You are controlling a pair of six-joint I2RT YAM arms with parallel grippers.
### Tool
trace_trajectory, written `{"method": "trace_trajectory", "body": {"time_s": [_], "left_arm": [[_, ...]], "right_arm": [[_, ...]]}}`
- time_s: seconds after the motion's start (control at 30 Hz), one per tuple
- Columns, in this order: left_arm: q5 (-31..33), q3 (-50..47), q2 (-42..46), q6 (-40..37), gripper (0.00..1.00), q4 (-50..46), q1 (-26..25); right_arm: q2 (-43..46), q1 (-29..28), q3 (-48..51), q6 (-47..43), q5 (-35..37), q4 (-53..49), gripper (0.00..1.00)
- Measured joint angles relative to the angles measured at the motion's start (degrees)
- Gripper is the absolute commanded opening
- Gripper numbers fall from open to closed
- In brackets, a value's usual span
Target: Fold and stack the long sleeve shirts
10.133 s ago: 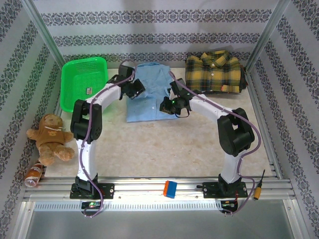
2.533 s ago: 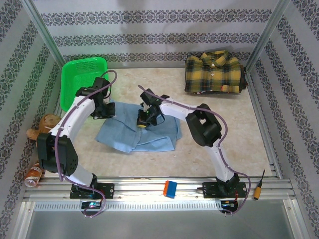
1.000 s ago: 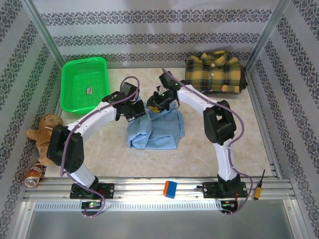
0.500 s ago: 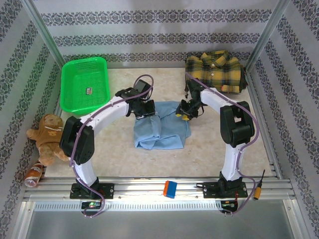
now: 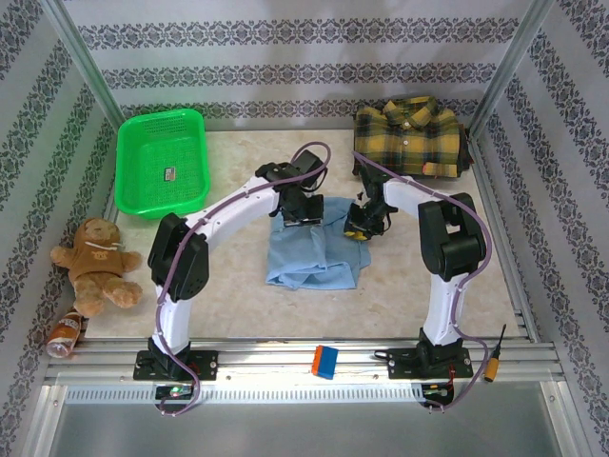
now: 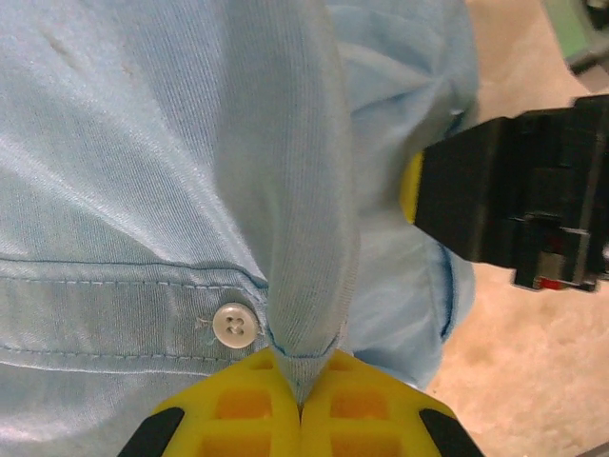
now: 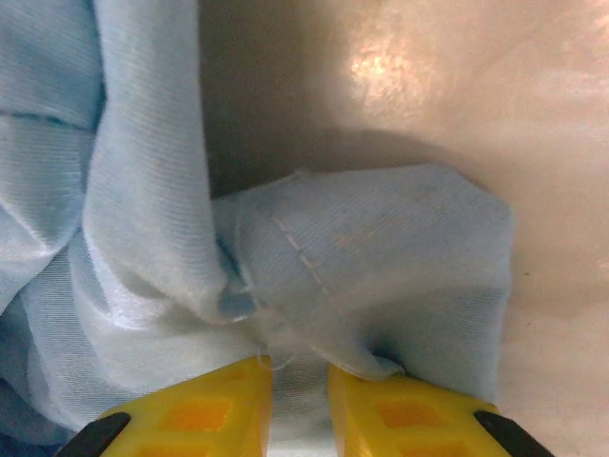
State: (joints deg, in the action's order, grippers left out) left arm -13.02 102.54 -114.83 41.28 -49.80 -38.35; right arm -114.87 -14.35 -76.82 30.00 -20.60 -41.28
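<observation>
Beige tabletop (image 5: 238, 286): light blue shirt (image 5: 314, 252) is being folded.
Only left gripper (image 6: 301, 405) is clamping cloth between its fingertips; next move probably calls for lowering it flat.

The light blue cloth shirt (image 5: 314, 255) lies in the centre of the frame on the tabletop (image 5: 238, 305). The left pincer (image 5: 301, 215) is at its upper edge, and the right pincer (image 5: 361, 227) is at its upper right corner. The yellow-and-dark plaid flannel shirt (image 5: 409, 138) lies at the upper right and the green plastic mesh basket (image 5: 152, 152) at the upper left. The brown plush teddy bear (image 5: 95, 265) is below the basket.
</observation>
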Motion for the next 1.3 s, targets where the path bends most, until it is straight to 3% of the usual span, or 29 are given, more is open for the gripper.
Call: {"method": "trace_trajectory", "body": {"time_s": [0.5,0.73,0.77,0.87,0.97,1.3], "left_arm": [[-2.6,12.5,-12.1,-0.8,0.05,-3.7,-4.4],[-5.7,13.6,-15.4,0.8,0.09,-1.7,-4.5],[-6.3,13.9,-15.9,1.1,0.12,-1.2,-4.5],[-7.8,14.0,-16.8,2.4,0.36,0.6,-4.5],[-9.1,13.7,-16.9,4.1,0.48,2.5,-4.4],[-14.5,8.2,-11.1,8.5,0.72,17.6,-5.0]], "right_arm": [[1.0,1.1,2.6,0.0,-2.7,3.0,0.26],[1.6,1.9,3.5,0.2,-4.5,4.2,0.34],[1.7,2.0,3.6,0.3,-4.9,4.4,0.34],[2.3,2.9,4.1,0.9,-5.4,4.5,0.37],[3.1,4.2,4.2,1.6,-5.3,4.0,0.4],[16.0,15.6,4.2,1.5,-3.4,-1.5,0.47]]}}
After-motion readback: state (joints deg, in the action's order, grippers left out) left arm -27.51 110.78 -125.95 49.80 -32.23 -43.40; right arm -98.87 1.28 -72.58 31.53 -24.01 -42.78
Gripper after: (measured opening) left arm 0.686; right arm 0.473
